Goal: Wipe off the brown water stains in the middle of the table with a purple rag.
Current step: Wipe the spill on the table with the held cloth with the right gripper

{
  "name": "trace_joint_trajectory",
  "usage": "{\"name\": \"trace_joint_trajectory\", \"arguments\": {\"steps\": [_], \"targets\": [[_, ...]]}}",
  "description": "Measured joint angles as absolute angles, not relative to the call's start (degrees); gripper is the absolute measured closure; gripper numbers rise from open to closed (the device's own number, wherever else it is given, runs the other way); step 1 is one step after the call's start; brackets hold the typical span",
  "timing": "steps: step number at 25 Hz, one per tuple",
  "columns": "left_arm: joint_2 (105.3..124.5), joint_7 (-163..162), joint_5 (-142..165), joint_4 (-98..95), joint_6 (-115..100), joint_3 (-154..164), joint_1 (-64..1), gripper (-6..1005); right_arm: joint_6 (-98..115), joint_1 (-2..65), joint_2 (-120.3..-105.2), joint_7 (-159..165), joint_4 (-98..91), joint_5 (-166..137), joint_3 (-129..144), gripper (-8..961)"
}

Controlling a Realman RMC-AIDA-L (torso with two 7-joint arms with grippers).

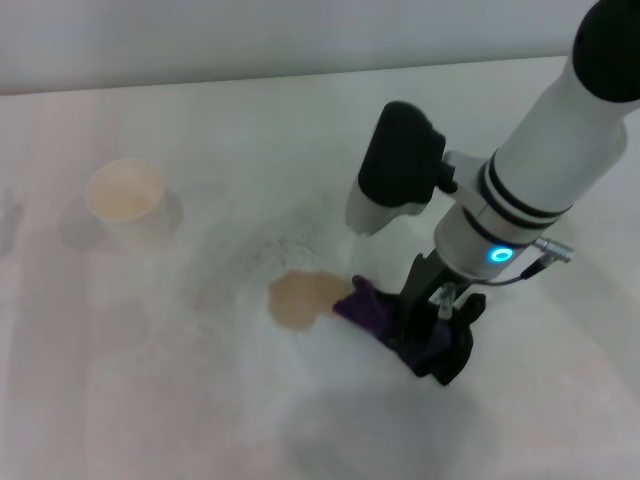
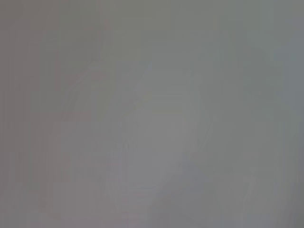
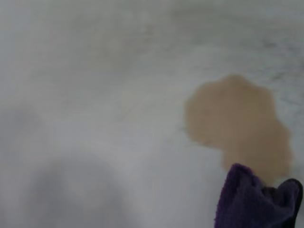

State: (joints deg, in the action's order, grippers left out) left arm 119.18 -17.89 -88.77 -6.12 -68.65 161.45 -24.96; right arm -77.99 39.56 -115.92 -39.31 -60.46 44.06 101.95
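The brown water stain (image 1: 303,298) is a tan blotch in the middle of the white table (image 1: 180,400). I see no smaller droplet. My right gripper (image 1: 440,345) is shut on the purple rag (image 1: 375,310) and holds it down on the table. The rag's free end touches the stain's right edge. In the right wrist view the stain (image 3: 237,123) lies just beyond the rag's tip (image 3: 256,202). My left gripper is out of view, and the left wrist view shows only a blank grey surface.
A cream paper cup (image 1: 125,195) stands at the back left of the table. Faint grey speckles (image 1: 285,245) lie just behind the stain. The table's far edge meets a grey wall (image 1: 250,40).
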Motion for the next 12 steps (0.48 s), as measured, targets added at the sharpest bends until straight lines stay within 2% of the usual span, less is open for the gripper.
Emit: {"name": "trace_joint_trajectory", "arguments": {"steps": [12], "targets": [[119.18, -17.93, -88.77, -6.07, -68.38, 161.46, -25.40, 116, -70.36, 40.12, -116.23, -41.59, -58.96, 50.01, 104.82, 870]]}}
